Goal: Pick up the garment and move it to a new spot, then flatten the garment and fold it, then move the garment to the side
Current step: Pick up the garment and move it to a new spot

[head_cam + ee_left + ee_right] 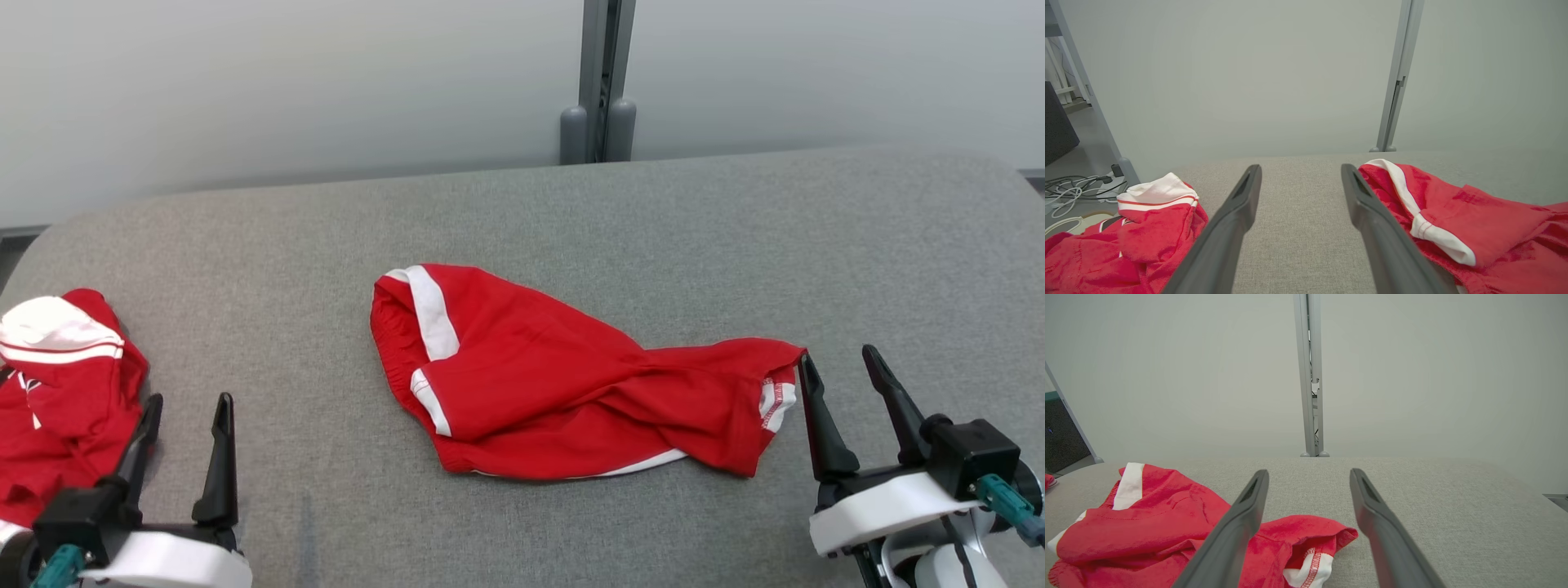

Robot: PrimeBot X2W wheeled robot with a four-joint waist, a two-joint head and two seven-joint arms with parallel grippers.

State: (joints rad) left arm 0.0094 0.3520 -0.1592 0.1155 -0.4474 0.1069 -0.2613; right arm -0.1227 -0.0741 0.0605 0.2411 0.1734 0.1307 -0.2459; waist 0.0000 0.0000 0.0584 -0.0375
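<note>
A grey fabric-covered table (571, 212) spans the head view. Crumpled red shorts with white side stripes (539, 384) lie near its middle. A second red-and-white garment (65, 392) is heaped at the left edge. The right gripper (838, 356), fingers spread and empty, hovers just beside the shorts' right hem. The left gripper (188, 402), also spread and empty, hovers beside the heap.

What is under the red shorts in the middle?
The red shorts lie on the grey fabric surface, visible all around them. Anything else beneath is covered by the cloth.
</note>
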